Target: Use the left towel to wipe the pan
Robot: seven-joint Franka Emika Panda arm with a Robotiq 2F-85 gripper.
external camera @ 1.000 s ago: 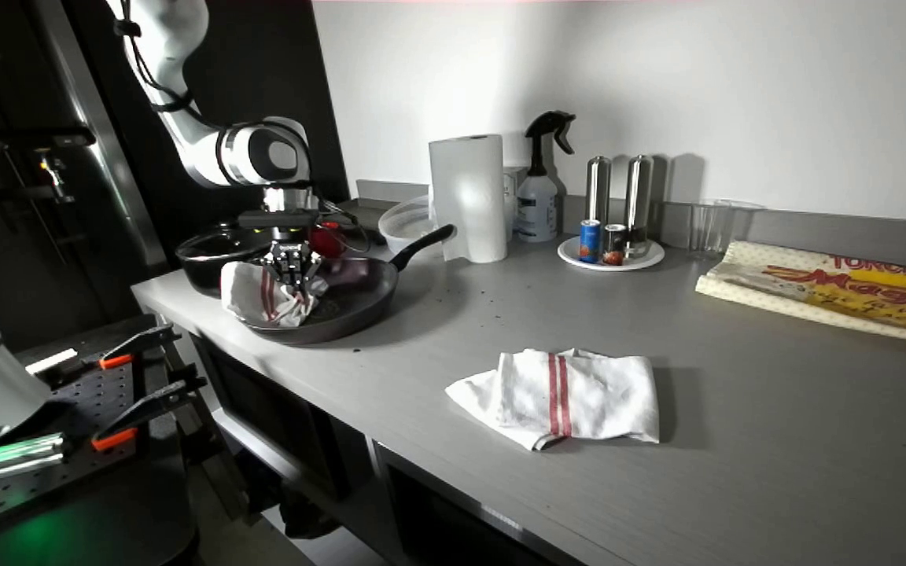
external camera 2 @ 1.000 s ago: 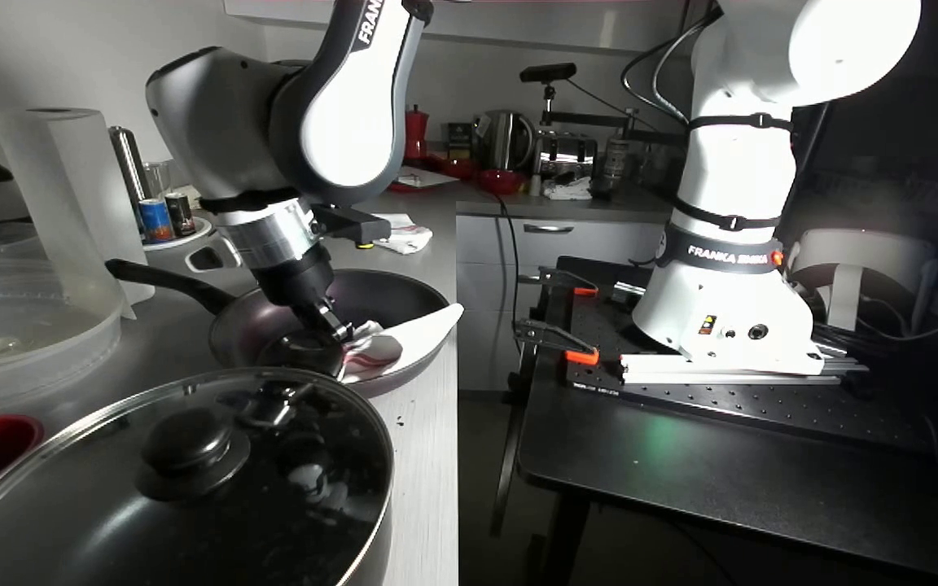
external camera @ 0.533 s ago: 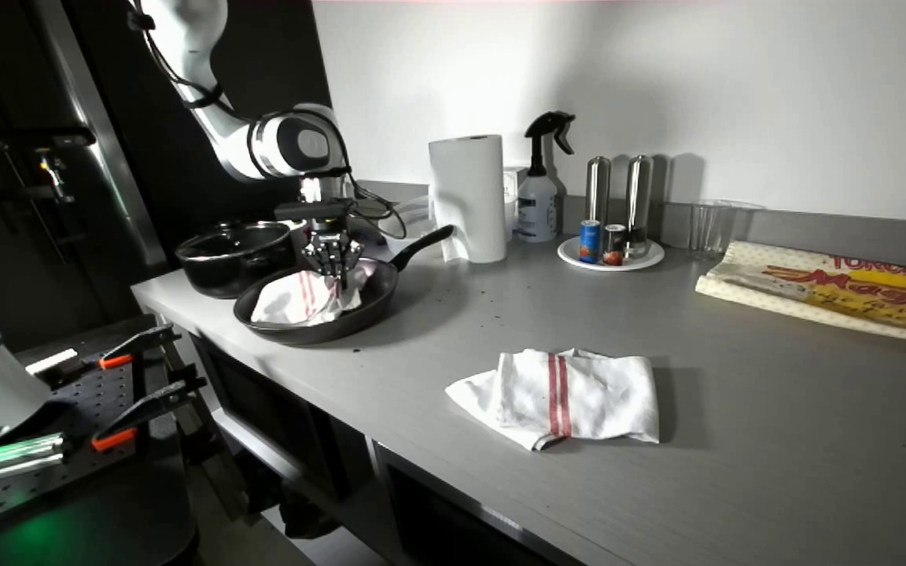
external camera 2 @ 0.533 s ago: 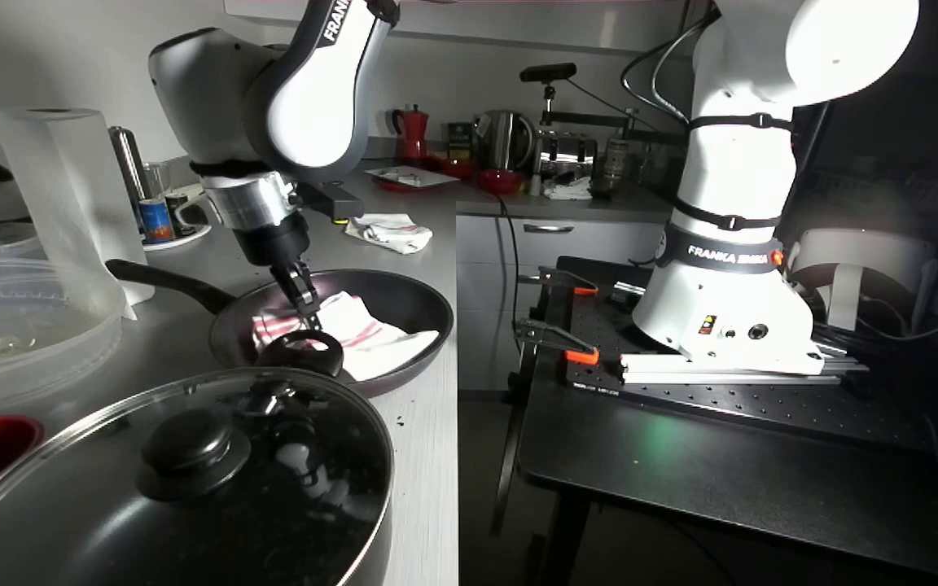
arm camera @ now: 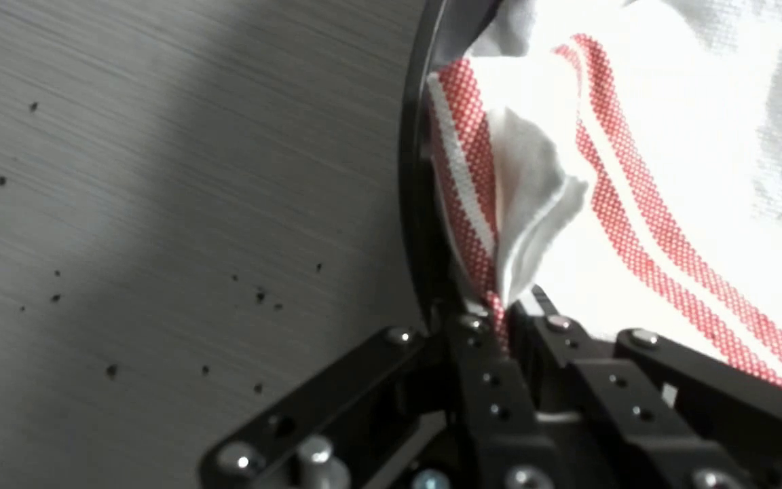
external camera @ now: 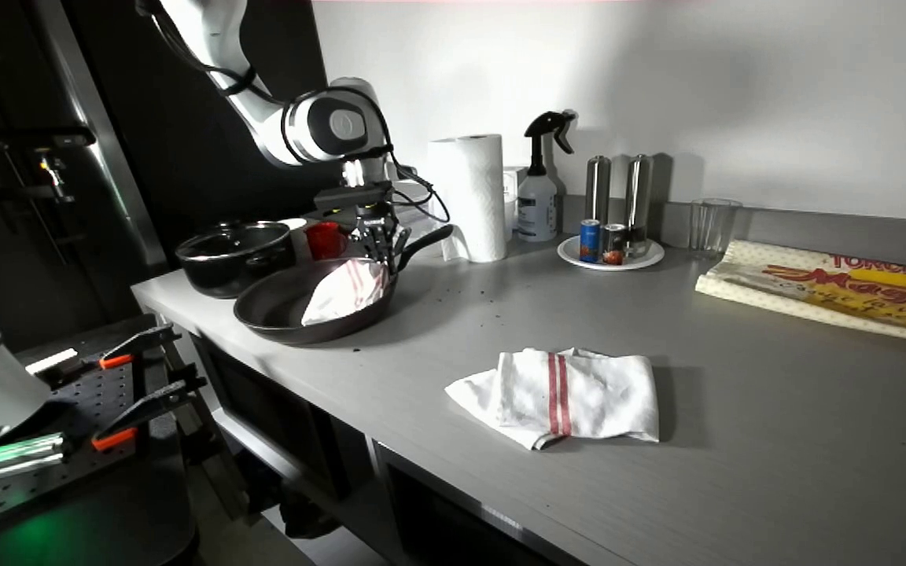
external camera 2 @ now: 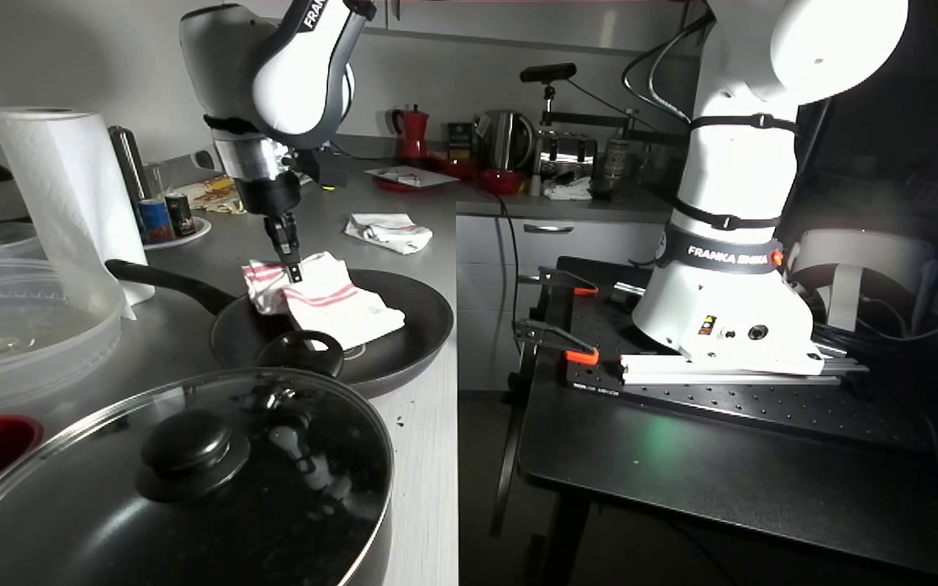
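Red-striped white towel (external camera 2: 335,305): lying in the frying pan (external camera: 276,303), bunching at the rim (arm camera: 415,149) beside the handle (external camera: 425,245). Claw (arm camera: 505,324): gripping a fold of it — fingers (arm camera: 489,380) almost meeting. Pan: sitting by the edge of the worktop (external camera: 775,487) opposite the wall (external camera: 838,118). Lidded pot (external camera: 213,275): standing beside the pan, near a corner. Second towel (external camera: 606,393): lying folded toward that same edge, well apart. Paper roll (external camera: 470,200), spray bottle (external camera: 537,208), white plate (external camera: 652,255) with two small cans (external camera: 590,241): standing toward the wall edge.

A pale wall (external camera: 791,94) stands brightly lit — below it, a grey counter (external camera: 799,440); 1 drawer handle (external camera 2: 548,229) gleams.
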